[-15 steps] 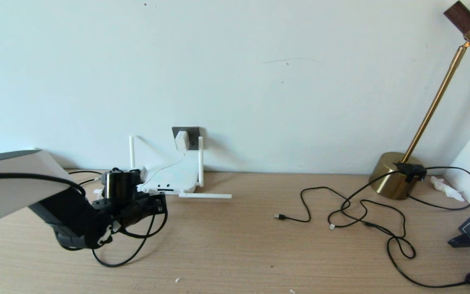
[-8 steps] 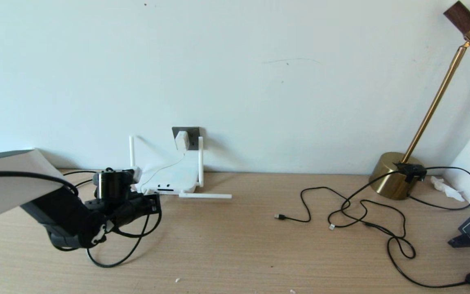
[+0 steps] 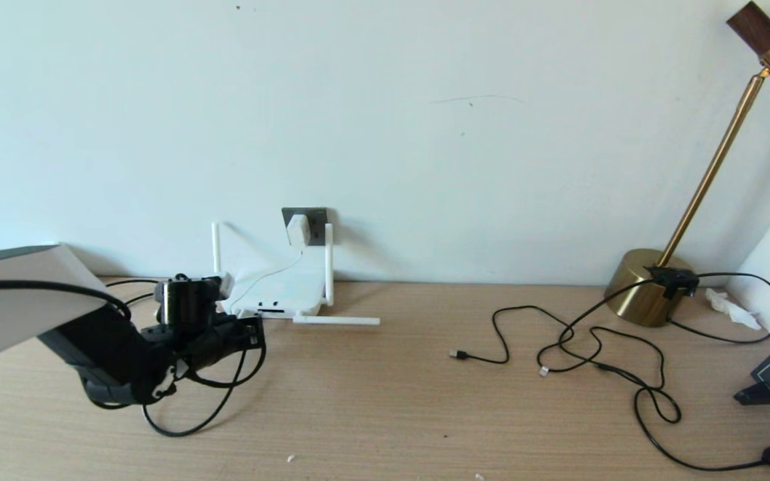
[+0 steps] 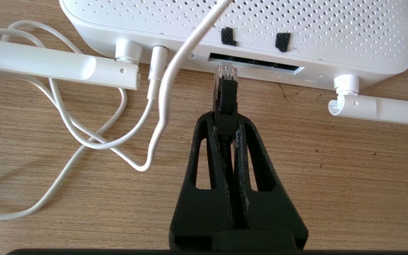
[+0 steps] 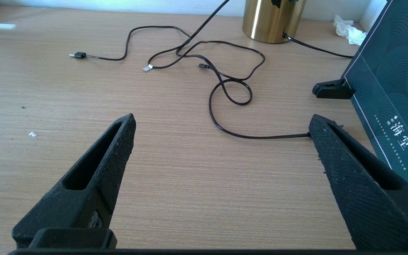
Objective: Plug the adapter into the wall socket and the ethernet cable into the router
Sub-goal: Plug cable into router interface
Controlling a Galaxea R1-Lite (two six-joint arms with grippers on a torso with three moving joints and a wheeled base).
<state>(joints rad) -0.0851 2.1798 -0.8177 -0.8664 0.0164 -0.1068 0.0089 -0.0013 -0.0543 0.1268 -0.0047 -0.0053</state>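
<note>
In front of the flat white router [image 4: 246, 24] with its slim stick antennas, the left end effector [image 4: 227, 122] is clenched on the black boot of the thick black ethernet cable [image 4: 225, 102], the small clear plug sticking out ahead of the fingertips. To seat it well, I judge the plug should be held level and square to the dark port slot [image 4: 255, 63] on the router's front edge, lined up with one opening, then pushed straight in without twisting. The plug tip sits just short of the slot's near end, apparently not yet inside. The thin white cord lies just beside it and could snag. Behind the router, the small white adapter [image 3: 297, 230] already sits in the dark grey wall socket [image 3: 315, 218]. The right end effector [image 5: 221, 131], far from the router, hangs released over the wooden surface [image 5: 190, 184]
</note>
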